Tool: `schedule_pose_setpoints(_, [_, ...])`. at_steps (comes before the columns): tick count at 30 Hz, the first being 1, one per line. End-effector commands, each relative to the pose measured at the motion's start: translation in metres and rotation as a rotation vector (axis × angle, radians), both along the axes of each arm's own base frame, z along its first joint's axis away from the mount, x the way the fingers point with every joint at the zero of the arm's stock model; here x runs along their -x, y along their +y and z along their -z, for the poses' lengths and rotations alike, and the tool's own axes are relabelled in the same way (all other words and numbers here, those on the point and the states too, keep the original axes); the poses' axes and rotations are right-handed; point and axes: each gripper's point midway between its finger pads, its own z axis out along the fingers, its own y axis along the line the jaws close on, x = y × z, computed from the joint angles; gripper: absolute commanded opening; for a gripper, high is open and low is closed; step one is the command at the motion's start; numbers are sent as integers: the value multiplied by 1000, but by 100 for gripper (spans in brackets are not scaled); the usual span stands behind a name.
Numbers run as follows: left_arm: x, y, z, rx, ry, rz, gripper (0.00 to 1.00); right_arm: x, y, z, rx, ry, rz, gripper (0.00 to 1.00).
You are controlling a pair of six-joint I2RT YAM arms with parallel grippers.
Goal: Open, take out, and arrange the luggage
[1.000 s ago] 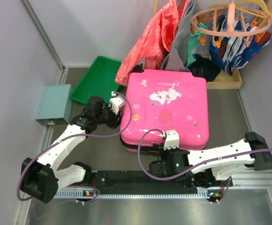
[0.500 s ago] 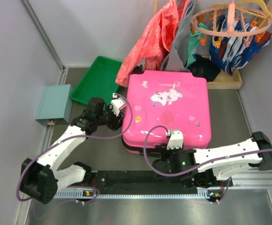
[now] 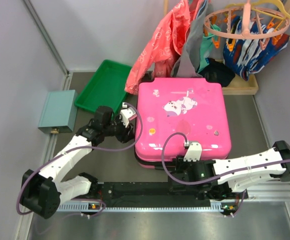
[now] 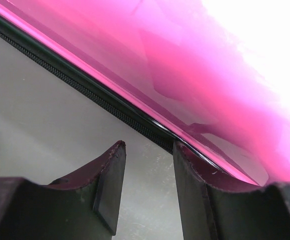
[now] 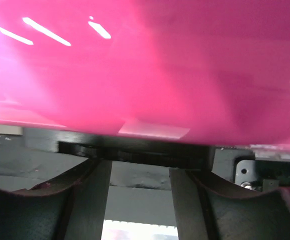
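**A:** The bench (image 3: 242,117) carries the luggage (image 3: 182,117) flat, mid-bench. What is the risk?

**B:** A skew. Both jaws stand apart and empty, the left jaws beside the zip seam (image 4: 110,107), the right jaws at the near edge. An uneven push could slide the glossy shell.

Luggage (image 3: 182,117) centre; tray (image 3: 102,85) behind-left; box (image 3: 58,110) further left, seemingly apart.

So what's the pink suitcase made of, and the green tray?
The pink suitcase looks like hard glossy plastic: lights glint off its smooth shell, and a black zipper strip runs along its edge. The green tray seems plastic too, smooth and evenly coloured, though that's less certain.
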Motion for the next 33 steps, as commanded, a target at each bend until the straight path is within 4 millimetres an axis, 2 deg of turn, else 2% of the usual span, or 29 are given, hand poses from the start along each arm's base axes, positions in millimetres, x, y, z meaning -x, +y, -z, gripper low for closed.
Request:
schedule_pose_setpoints(1, [11, -27, -22, 125, -28, 113, 49, 1, -1, -12, -35, -6, 29, 49])
schedule_pose_setpoints(3, [12, -27, -21, 124, -24, 113, 49, -6, -7, -3, -60, -37, 38, 49])
schedule_pose_setpoints(5, [13, -27, -20, 124, -21, 118, 49, -14, -4, -12, -142, -90, 21, 48])
schedule_pose_setpoints(10, [11, -27, -22, 120, -18, 116, 49, -29, -20, -19, -89, -169, 25, 48])
schedule_pose_setpoints(15, [10, -29, -29, 131, -22, 117, 49, -28, 4, -15, -116, -164, -32, 46])
schedule_pose_setpoints(19, [10, -29, -32, 132, -25, 116, 49, -29, -5, -5, -119, -145, 15, 39])
schedule_pose_setpoints(22, [9, -30, -33, 139, -22, 115, 49, -32, 3, -6, -152, -162, -5, 37])
schedule_pose_setpoints(27, [8, -32, -36, 152, -22, 120, 49, -41, 2, -8, -111, -211, 6, 36])
schedule_pose_setpoints(33, [11, -31, -31, 146, -14, 119, 49, -45, 7, -9, -110, -249, -25, 20])
